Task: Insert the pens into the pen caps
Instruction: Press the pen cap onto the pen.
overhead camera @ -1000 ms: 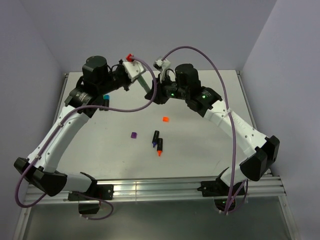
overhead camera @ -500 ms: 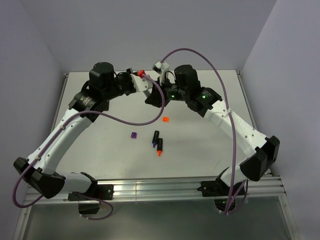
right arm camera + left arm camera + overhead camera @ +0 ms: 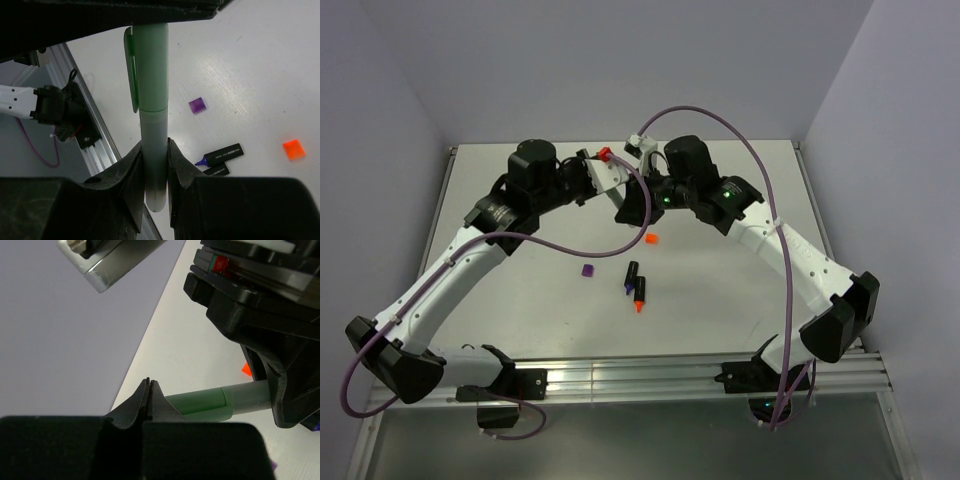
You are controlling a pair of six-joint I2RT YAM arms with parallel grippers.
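My right gripper (image 3: 155,160) is shut on the pale barrel of a green pen (image 3: 152,125), which wears a green clip cap (image 3: 147,65). My left gripper (image 3: 150,383) is shut with nothing between its fingers, and the green pen (image 3: 215,402) passes just beside them. In the top view both grippers meet at mid-table: the left gripper (image 3: 617,192) against the right gripper (image 3: 636,207). On the table lie a purple-tipped pen (image 3: 631,276), an orange-tipped pen (image 3: 640,295), an orange pen cap (image 3: 651,238) and a purple pen cap (image 3: 587,270).
The white table (image 3: 720,290) is bounded by walls at the back and sides and by a metal rail (image 3: 630,378) at the near edge. Purple cables (image 3: 760,170) loop over both arms.
My left arm has lowered its shut gripper slightly beside the right gripper and the green pen. The right gripper shifted slightly; the things on the table stayed put.
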